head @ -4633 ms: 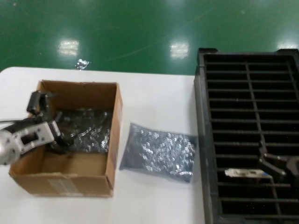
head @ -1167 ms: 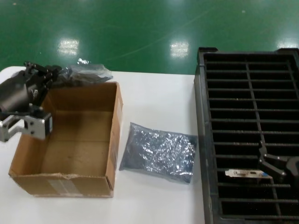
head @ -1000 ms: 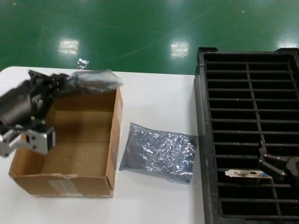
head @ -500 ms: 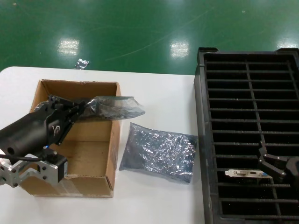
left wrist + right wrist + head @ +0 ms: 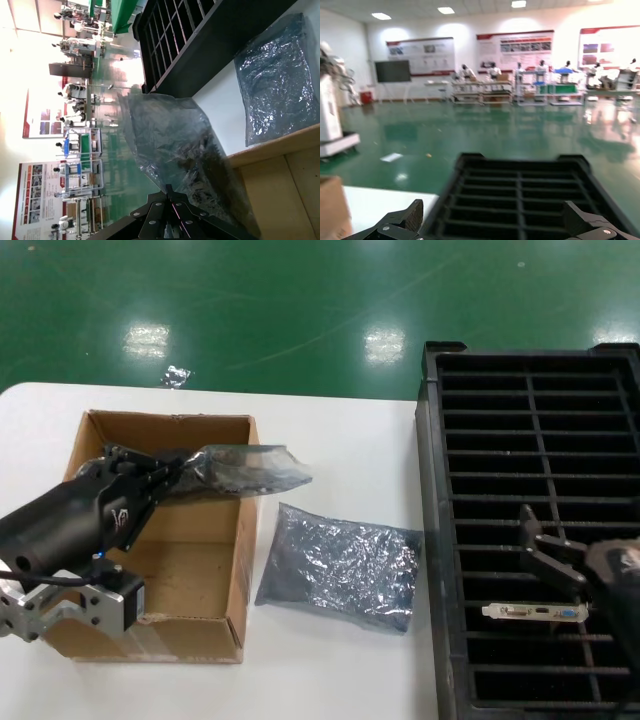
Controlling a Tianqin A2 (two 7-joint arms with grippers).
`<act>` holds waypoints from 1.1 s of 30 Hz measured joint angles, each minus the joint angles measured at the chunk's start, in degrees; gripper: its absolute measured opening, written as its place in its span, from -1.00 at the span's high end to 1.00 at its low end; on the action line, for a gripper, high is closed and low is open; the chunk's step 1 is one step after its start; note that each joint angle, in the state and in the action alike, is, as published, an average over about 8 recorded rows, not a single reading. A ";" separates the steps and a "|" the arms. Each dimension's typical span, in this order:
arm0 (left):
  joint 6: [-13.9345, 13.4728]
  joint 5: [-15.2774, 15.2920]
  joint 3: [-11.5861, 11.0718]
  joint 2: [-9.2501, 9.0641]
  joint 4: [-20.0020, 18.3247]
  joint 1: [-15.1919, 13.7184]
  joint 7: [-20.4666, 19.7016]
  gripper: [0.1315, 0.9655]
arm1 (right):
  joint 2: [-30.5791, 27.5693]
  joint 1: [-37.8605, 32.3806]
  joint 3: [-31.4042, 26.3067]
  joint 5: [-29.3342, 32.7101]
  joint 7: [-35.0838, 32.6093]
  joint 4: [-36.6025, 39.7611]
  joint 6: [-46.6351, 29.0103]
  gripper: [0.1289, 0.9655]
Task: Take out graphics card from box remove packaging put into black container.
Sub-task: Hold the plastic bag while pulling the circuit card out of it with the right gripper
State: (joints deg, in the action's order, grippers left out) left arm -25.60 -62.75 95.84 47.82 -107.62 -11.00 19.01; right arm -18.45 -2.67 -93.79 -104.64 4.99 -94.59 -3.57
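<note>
Over the box [image 5: 240,570] rim, left claw [image 5: 165,472] grips packaging [image 5: 245,468].

Brown box [image 5: 240,570]; black container [image 5: 436,540]; silvery-grey packaging [image 5: 245,468]; blue-grey bag [image 5: 340,565].

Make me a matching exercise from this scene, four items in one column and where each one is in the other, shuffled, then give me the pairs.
Items
1. cardboard box
2. bag in the left gripper
3. bag lying loose
4. silver bracket

Places
A. flat on the white table between the box and the black tray
B. in a slot of the black tray, near the right gripper
C. on the table at the robot's left, open at the top
D. held up in the air over the box's far right corner

Pairs: 1-C, 2-D, 3-A, 4-B
</note>
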 joint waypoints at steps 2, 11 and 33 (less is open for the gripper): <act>0.00 0.00 0.00 0.00 0.00 0.00 0.00 0.98 | 0.31 -0.55 -0.30 -0.18 -0.08 -0.60 -0.88 -1.00; 0.00 0.00 0.00 0.00 0.00 0.00 0.00 0.98 | 1.68 -3.15 -1.08 -0.38 -1.36 -2.04 -4.30 -0.92; 0.00 0.00 0.00 0.00 0.00 0.00 0.00 0.98 | -0.80 -9.49 -10.66 4.74 1.53 -1.74 -6.76 -0.28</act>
State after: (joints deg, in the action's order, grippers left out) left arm -25.60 -62.75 95.84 47.82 -107.62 -11.00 19.01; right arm -19.25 -12.16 -104.45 -99.90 6.52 -96.33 -10.33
